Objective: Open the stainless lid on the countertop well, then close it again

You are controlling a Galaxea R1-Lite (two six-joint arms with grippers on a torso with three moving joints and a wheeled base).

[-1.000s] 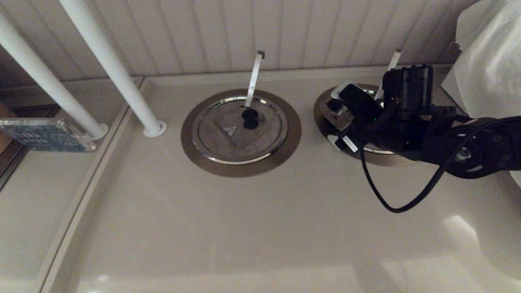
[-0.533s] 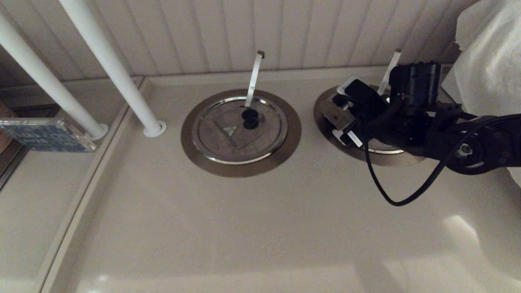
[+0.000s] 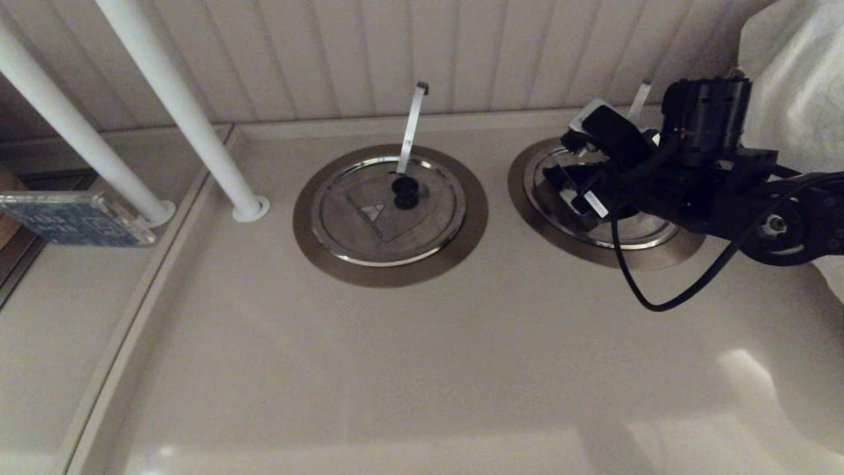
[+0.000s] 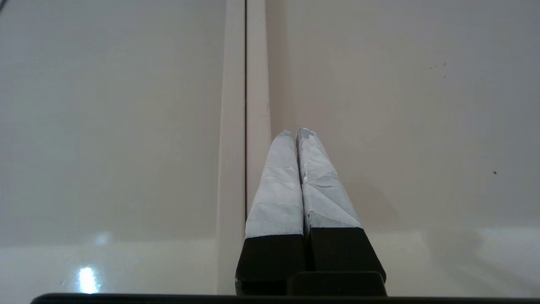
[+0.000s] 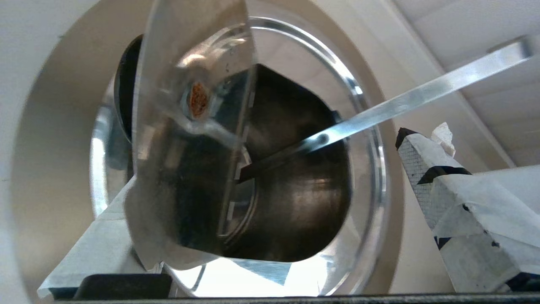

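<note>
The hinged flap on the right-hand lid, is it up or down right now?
Up. In the right wrist view the flap stands raised, exposing the dark well and ladle handle; the right claw is open.

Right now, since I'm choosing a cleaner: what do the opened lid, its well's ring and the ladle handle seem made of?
Stainless lid: likely polished steel; its raised flap mirrors surroundings. Countertop well ring: matte bronze-grey metal, perhaps brushed; no sharp reflections. Ladle handle: flat bright strip, probably steel.
</note>
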